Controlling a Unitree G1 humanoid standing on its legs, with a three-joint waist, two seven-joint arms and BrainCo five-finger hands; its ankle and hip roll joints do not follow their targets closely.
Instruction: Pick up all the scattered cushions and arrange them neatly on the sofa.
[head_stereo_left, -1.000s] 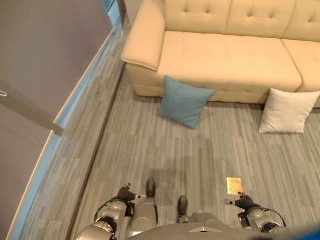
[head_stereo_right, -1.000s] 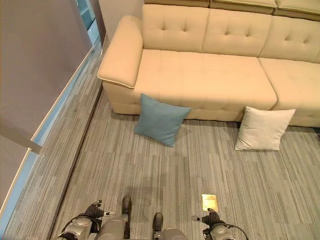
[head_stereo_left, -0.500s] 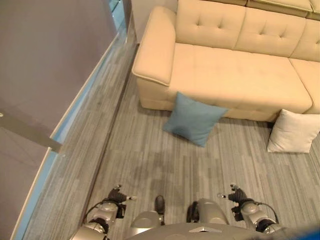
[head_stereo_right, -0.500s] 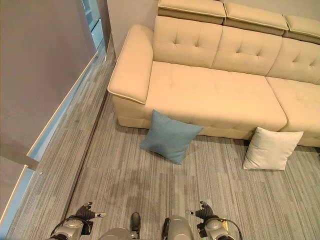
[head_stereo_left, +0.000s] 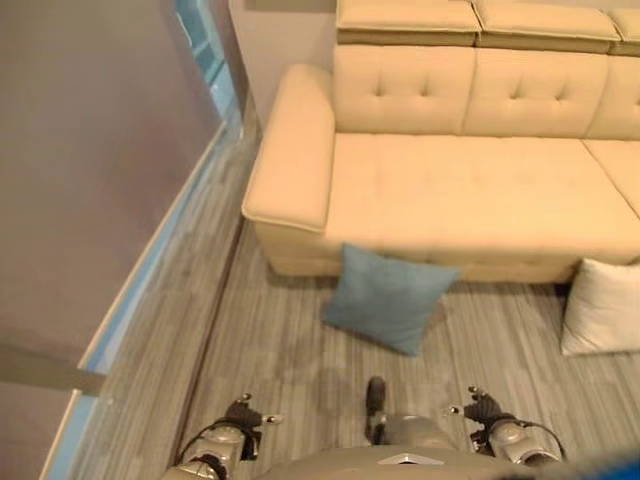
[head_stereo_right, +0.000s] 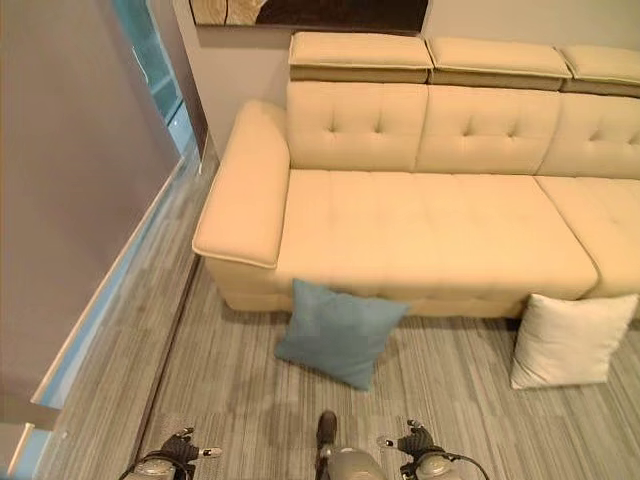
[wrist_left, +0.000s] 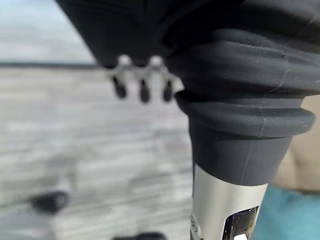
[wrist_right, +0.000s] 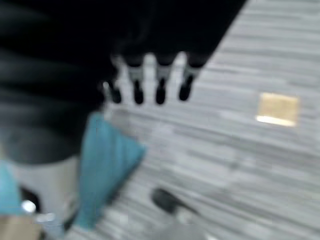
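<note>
Fingers hang loose on both hands, left (head_stereo_left: 243, 412) and right (head_stereo_left: 485, 408), holding nothing. Blue cushion (head_stereo_right: 338, 331) and white cushion (head_stereo_right: 570, 338) lean on sofa (head_stereo_right: 420, 225) front, on floor. Likely soft, light; grab opposite edges.

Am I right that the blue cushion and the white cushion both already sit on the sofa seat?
No. The blue cushion and the white cushion both stand on the floor, leaning against the sofa front, as the right eye view shows. Nothing lies on the seat.
</note>
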